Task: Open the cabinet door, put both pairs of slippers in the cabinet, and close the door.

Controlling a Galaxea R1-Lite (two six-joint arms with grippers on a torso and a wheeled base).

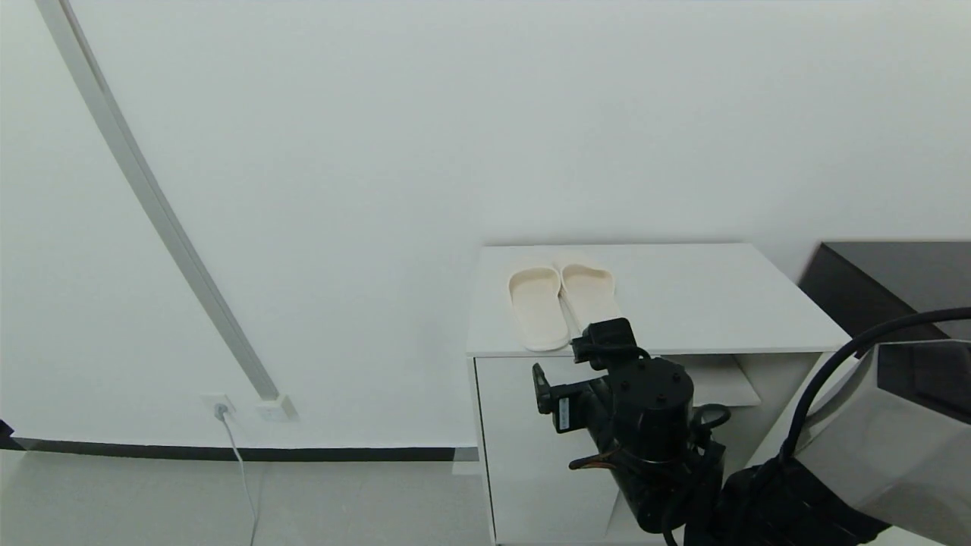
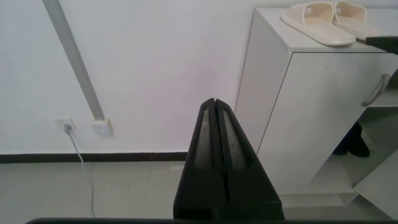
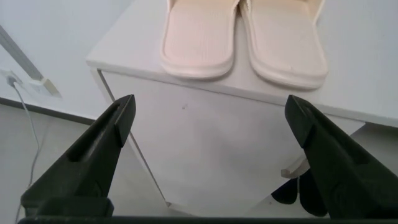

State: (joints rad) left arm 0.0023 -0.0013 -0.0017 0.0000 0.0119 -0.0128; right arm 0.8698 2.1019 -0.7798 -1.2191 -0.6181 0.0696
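A cream pair of slippers (image 1: 561, 303) lies side by side on top of the white cabinet (image 1: 683, 303), near its left front edge. My right gripper (image 1: 603, 337) hovers just in front of that edge, below the heels of the cream pair (image 3: 242, 37). It is open (image 3: 210, 106) with nothing between its fingers. The cabinet's left door (image 1: 531, 440) is closed; the right side stands open and shows a shelf (image 1: 721, 383). A dark pair of slippers (image 2: 353, 140) sits inside the cabinet, low down (image 3: 301, 190). My left gripper (image 2: 214, 102) is shut and empty, out to the cabinet's left.
A white wall runs behind the cabinet, with a slanted grey conduit (image 1: 152, 197) and a socket with a plugged-in cable (image 1: 220, 409). A dark piece of furniture (image 1: 887, 280) stands right of the cabinet. The left door carries a handle (image 2: 376, 90).
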